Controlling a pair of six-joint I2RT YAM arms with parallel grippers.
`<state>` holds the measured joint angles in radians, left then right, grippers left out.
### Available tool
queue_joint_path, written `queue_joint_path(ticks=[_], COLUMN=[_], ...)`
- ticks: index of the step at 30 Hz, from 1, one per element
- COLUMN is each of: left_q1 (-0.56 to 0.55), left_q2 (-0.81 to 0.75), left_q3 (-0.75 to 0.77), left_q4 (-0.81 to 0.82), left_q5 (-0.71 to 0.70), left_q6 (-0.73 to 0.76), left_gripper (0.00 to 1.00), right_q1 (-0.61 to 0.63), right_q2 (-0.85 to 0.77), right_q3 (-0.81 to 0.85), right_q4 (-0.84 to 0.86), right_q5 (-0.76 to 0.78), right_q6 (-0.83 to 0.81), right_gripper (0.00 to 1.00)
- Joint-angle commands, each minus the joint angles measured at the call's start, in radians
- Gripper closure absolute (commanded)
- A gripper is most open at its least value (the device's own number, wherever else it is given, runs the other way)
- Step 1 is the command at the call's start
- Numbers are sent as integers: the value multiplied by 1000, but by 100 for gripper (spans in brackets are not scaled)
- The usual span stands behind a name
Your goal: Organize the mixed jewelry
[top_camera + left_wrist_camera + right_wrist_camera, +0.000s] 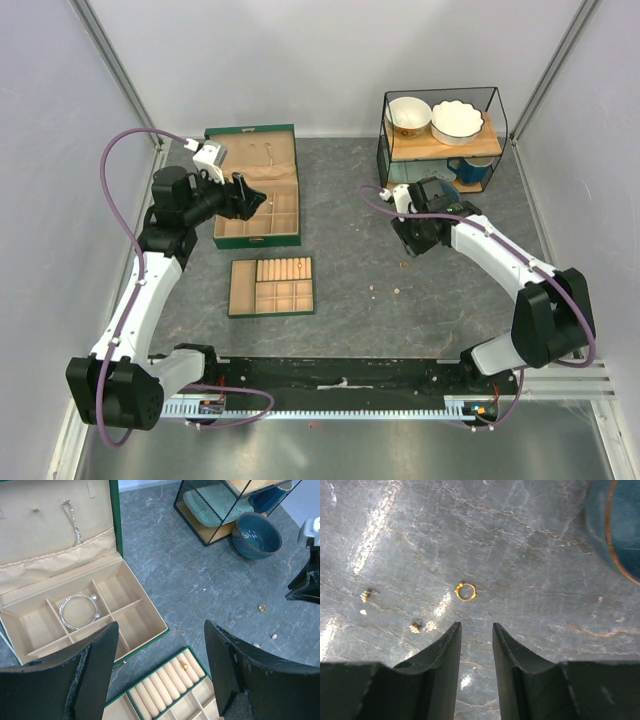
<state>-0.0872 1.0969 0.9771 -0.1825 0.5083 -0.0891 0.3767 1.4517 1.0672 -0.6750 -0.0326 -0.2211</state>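
A gold ring point(465, 591) lies flat on the grey table just ahead of my right gripper point(476, 626), whose jaws stand narrowly open with nothing between them. Two tiny pale studs point(366, 595) point(415, 627) lie to its left. From above, the right gripper point(408, 248) hovers low beside these small pieces point(404, 265). My left gripper point(160, 625) is wide open and holds nothing, above the green box point(292, 150). A silvery bangle point(77, 611) lies in a box compartment. Another gold ring point(184, 666) sits in the roll tray point(270, 286).
A silver chain point(72, 522) hangs in the box lid. At the back right stands a black wire shelf point(497, 110) with two white bowls on it. A blue bowl point(256, 534) sits on the table by the shelf's foot, close to the right arm.
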Motion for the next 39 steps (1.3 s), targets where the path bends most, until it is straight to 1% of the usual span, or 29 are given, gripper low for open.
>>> queue_joint_path(ticks=[1,7,15,21,39], left_q1=[1,3,1,1,1], left_q2=[-14,-26,-25,-19,-15], left_q3=[32,18,9,8,0], left_q4=[14,15,25,32,34], left_q5=[15,-19,-31,-30,-44], left_q6=[25,14,12,8,11], left_gripper=[24,24,24,24,24], right_q1=[5,5,5,5,5], right_q2=[57,121,139,170,246], right_q3=[-4,-3,-9,-9,7], right_q4=[11,34,41,55,71], right_q5=[-38,-53,-50,-67,-104], right_q6=[45,97,108,120,141], right_gripper=[62,62,62,67,67])
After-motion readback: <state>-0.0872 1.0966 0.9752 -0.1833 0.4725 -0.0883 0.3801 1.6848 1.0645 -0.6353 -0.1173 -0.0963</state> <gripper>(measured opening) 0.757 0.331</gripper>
